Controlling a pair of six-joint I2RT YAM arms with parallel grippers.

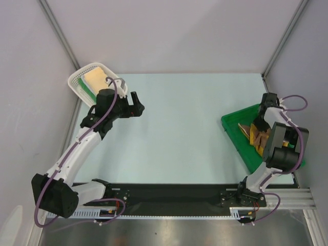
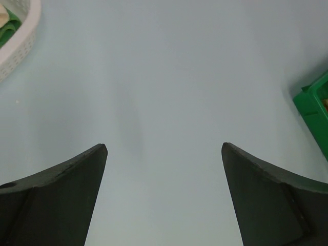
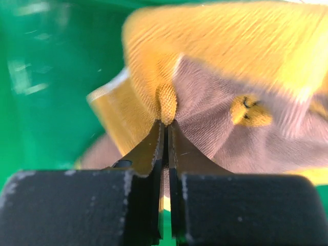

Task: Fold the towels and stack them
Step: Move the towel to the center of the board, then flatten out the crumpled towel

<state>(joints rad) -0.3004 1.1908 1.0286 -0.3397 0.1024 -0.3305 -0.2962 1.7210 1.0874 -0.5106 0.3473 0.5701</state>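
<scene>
Green plastic forms the tray (image 1: 233,130) that the right tool (image 1: 255,132) reaches down into in the overhead view. A tan-brown towel (image 1: 260,139) lies bunched right under its tip. From up here the arm hides how its jaws stand. The left tool (image 1: 136,106) hangs over the pale surface (image 1: 179,128), well apart from the tray, spread wide with nothing in it. Just beside it, on the side away from the tray, sits a white mesh basket (image 1: 77,84). The basket holds a cream towel (image 1: 96,78) and, nearer the tool, a green towel (image 1: 88,94).

Left wrist view: the left tool (image 2: 164,146) is wide and empty, with only bare surface (image 2: 164,72) beneath and ahead of it. The basket (image 2: 23,38) shows at its far upper left with a sliver of the green towel (image 2: 7,32) inside. A corner of the tray (image 2: 313,110) sits off to its right.

Right wrist view: the right tool (image 3: 166,125) is pinched together on a fold of the tan-brown towel (image 3: 205,128), and a small ridge of cloth pokes up right at the tips. The cloth rises ahead of the tool, golden-yellow on top and dull brown lower right. Whether that is one towel or two I cannot tell. The green floor of the tray (image 3: 46,82) lies to the tool's left.
</scene>
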